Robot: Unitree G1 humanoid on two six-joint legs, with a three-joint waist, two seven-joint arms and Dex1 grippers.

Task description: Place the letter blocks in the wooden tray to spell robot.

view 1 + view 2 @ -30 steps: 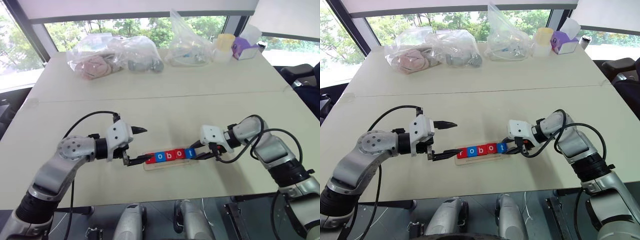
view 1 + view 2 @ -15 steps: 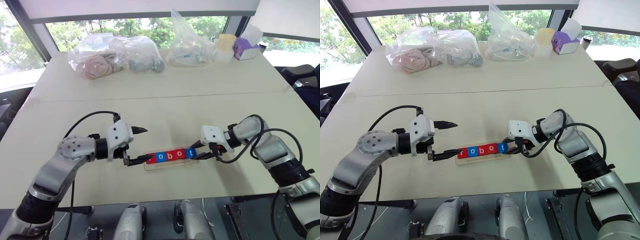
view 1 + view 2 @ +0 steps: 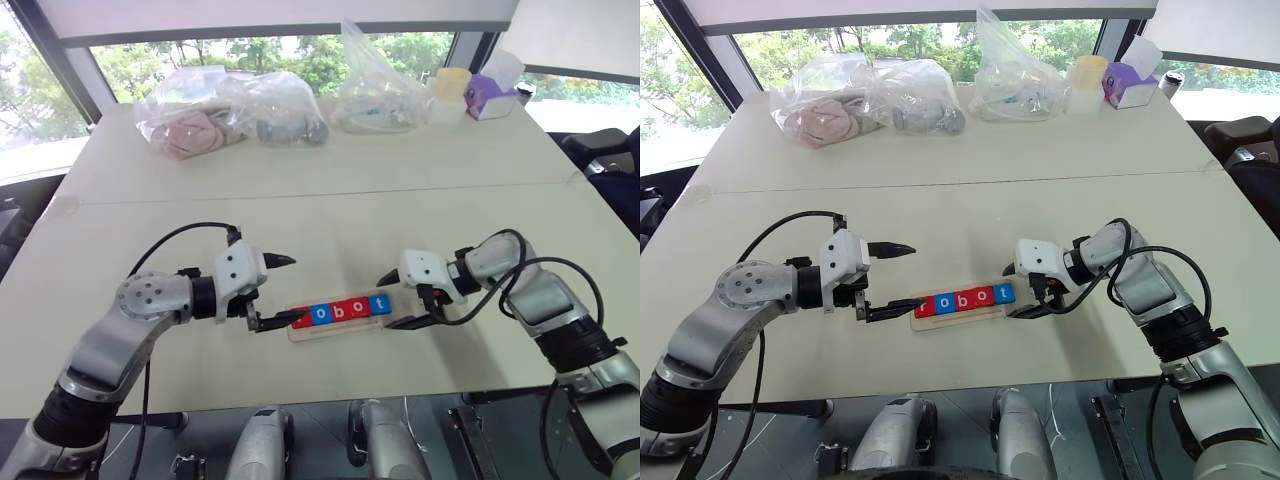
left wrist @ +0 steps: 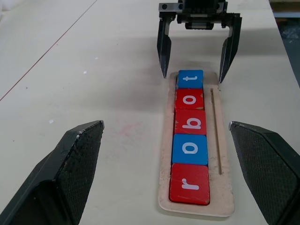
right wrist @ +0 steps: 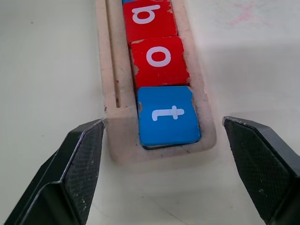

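Left wrist view: five letter blocks (image 4: 189, 140) fill the wooden tray (image 4: 225, 201), spelling robot. Both pincers, left (image 4: 164, 178) and right (image 4: 197, 58), gape wide at its ends, holding nothing.

In the right wrist view the wooden tray (image 5: 154, 140) runs out past the picture's edge, so of the letter blocks (image 5: 157, 61) the blue t, the red o and part of the red b show; the rest are cut off. The right end effector (image 5: 164, 176) has both black fingers (image 5: 70, 178) cropped by the frame. In the left wrist view the left end effector (image 4: 164, 180) is likewise cropped at its fingers. At the far edge of the surface (image 3: 330, 190), the contents of the clear plastic bags (image 3: 225, 110) are too crumpled to identify. The purple container (image 3: 490, 97) at the far right corner is too small to read.
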